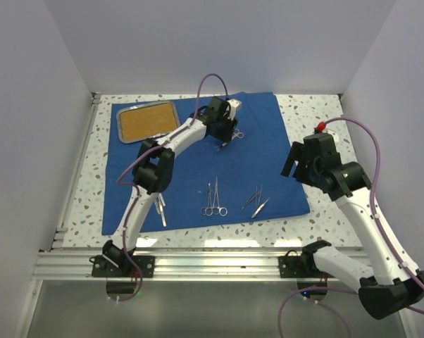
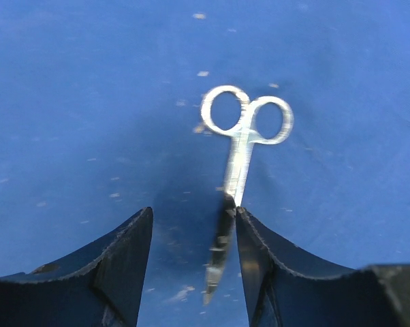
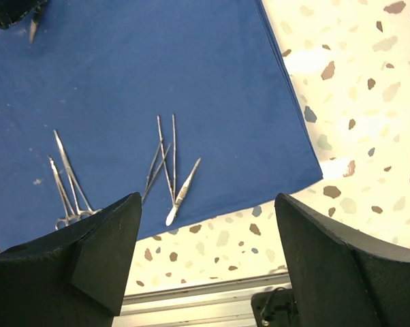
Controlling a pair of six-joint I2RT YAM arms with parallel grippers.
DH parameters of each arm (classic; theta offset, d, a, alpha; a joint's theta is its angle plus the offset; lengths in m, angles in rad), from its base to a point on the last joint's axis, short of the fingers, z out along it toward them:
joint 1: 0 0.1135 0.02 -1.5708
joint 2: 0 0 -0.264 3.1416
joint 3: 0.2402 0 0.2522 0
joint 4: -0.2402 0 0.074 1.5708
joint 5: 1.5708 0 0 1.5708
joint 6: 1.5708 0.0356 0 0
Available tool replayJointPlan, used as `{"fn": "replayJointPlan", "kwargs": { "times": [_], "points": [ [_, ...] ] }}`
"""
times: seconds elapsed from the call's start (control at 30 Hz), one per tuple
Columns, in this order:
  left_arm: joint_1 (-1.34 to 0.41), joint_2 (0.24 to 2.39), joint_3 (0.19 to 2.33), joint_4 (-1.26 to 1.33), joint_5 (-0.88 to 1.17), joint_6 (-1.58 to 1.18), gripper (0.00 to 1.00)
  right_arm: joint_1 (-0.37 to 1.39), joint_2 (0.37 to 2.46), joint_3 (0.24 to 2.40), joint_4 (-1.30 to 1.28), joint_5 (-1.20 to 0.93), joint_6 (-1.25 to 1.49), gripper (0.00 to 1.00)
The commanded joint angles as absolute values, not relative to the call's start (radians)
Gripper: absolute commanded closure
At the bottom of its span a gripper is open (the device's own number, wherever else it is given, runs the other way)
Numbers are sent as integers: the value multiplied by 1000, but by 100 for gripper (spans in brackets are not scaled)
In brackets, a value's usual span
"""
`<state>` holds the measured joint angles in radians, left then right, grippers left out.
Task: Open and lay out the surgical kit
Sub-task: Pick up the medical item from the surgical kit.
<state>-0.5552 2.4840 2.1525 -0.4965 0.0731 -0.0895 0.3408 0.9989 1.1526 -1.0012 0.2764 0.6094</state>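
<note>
In the top view, we see the royal-blue cloth wrap (image 1: 268, 141) spread flat over the speckled table (image 1: 325, 116). The steel tray (image 1: 116, 123), orange-brown inside, sits on the cloth's upper left corner. Toward the lower left, a thin silvery instrument (image 1: 162, 213) lies on the cloth, partly hidden by the left arm. That arm reaches up to the top centre of the frame, where the left gripper (image 1: 228, 134) hangs over the cloth just right of the tray with the scissors (image 1: 236, 134) at its tip. From the left wrist camera we find the left gripper (image 2: 193, 225) released. Its fingers (image 2: 123, 252) stand apart, and the scissors (image 2: 242, 136) rise between them, their rings toward the top of the frame. The blades touch only the inner edge of the right-hand finger, with a clear gap to the other, so nothing is clamped. Below centre in the top view, the ring-handled clamps (image 1: 213, 203) lie side by side on the cloth, and the tweezers (image 1: 256, 200) lie just to their right, apart from them. At the right of the frame, the right gripper (image 1: 291, 167) hovers by the cloth's right edge. Its wrist camera shows the fingers (image 3: 89, 252) spread wide and holding nothing, with the clamps (image 3: 69, 187) and tweezers (image 3: 168, 160) below on the blue.
</note>
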Motion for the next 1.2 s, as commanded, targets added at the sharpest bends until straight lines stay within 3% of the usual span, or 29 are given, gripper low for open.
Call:
{"fn": "replayJointPlan", "kwargs": {
  "times": [0.0, 0.37, 0.63, 0.77, 1.03, 1.1, 1.13, 1.17],
  "points": [
    [-601, 2467, 2177, -477, 143, -40, 45, 341, 996, 1134, -1042, 310, 610, 17],
    [-600, 2414, 2023, -476, 35, -29, 50, 341, 1051, 1124, -986, 285, 647, 17],
    [-591, 2430, 2045, -491, -5, -31, 53, 341, 1057, 1120, -980, 276, 664, 17],
    [-584, 2441, 2011, -499, -40, -28, 66, 339, 1061, 1134, -986, 290, 663, 17],
    [-581, 2441, 1947, -515, 23, -25, 82, 339, 1072, 1137, -986, 282, 661, 17],
    [-583, 2436, 1939, -518, 50, -25, 90, 339, 1072, 1135, -985, 281, 660, 17],
    [-586, 2430, 1933, -520, 54, -28, 99, 341, 1071, 1135, -985, 281, 658, 17],
    [-586, 2427, 1934, -522, 55, -31, 100, 341, 1069, 1135, -985, 282, 658, 17]
  ]
}}
